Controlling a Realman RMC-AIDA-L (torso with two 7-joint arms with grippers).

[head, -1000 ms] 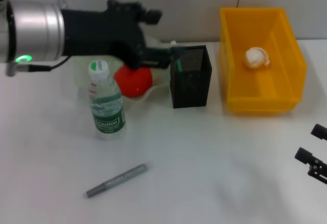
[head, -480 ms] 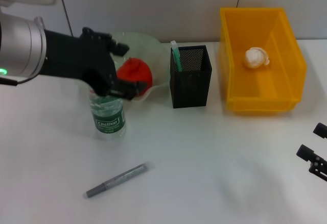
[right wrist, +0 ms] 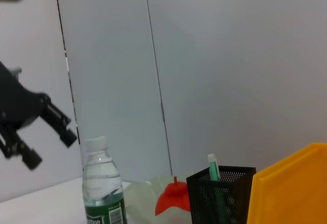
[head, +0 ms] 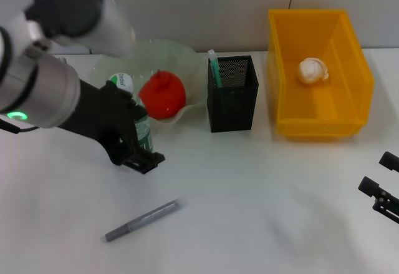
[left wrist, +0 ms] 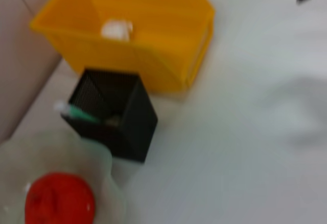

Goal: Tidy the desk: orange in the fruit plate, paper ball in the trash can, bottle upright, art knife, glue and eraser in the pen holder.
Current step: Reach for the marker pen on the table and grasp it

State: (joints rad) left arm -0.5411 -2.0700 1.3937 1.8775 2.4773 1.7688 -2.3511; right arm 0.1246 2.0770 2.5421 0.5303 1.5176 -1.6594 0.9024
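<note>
Head view is showing most done: orange (head: 163,94) sitting in the fruit plate (head: 187,58), paper ball (head: 313,70) binned, bottle (head: 132,108) standing behind the left gripper (head: 140,155), fingers apart. Art knife (head: 142,220) is lying below-right of it, waiting.

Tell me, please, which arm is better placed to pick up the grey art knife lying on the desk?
Probably the left. The left gripper hangs open in front of the bottle, close to the art knife. The right gripper sits at the desk's far right edge, well away from it.
</note>
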